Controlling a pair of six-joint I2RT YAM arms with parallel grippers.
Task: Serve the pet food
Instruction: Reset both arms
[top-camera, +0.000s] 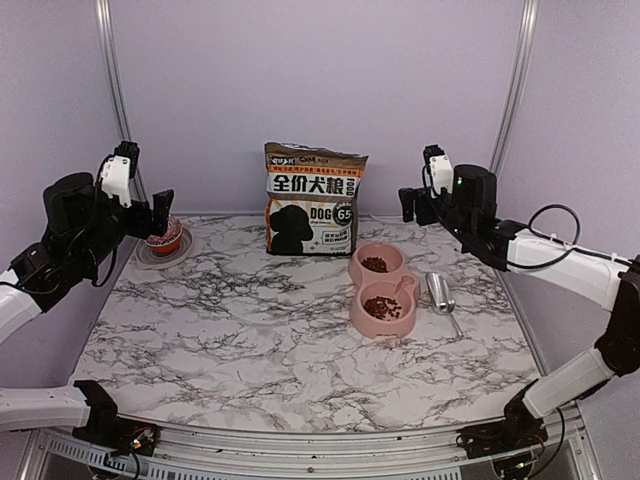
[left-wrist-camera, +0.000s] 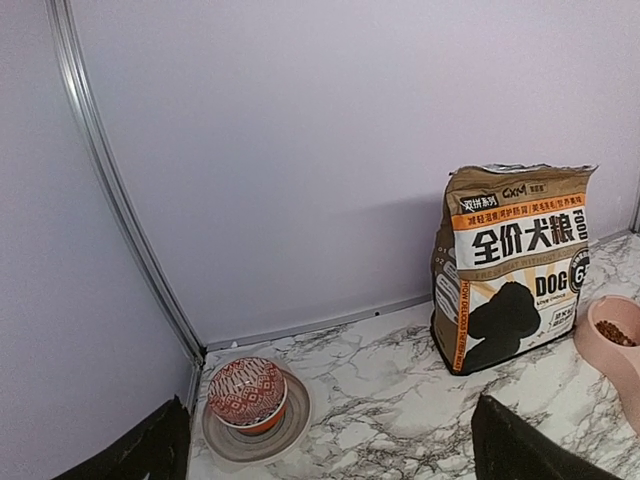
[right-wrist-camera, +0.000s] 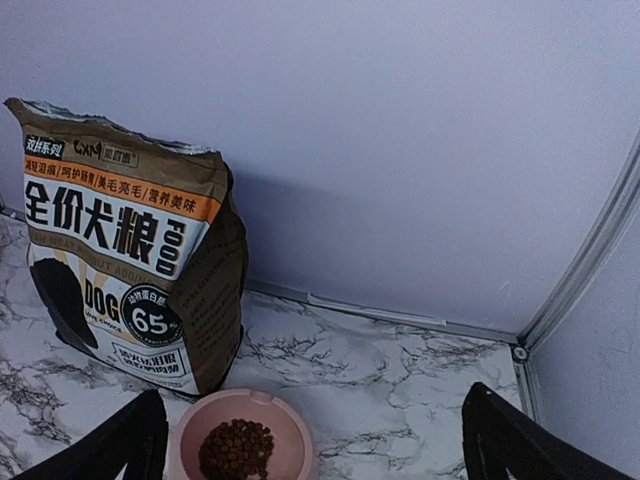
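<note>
Left claw (left-wrist-camera: 330, 455), right claw (right-wrist-camera: 315, 450): fully agape, empty

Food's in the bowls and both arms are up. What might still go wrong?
The bag stands upright, apparently open on top; an arm swinging past might tip it over. The left arm's open jaws hang close to the red bowl on its dish, so a low move could knock it. The scoop lies loose beside the bowls of kibble and might get nudged.

Left end effector (top-camera: 160, 212) and right end effector (top-camera: 410, 204) gape.
</note>
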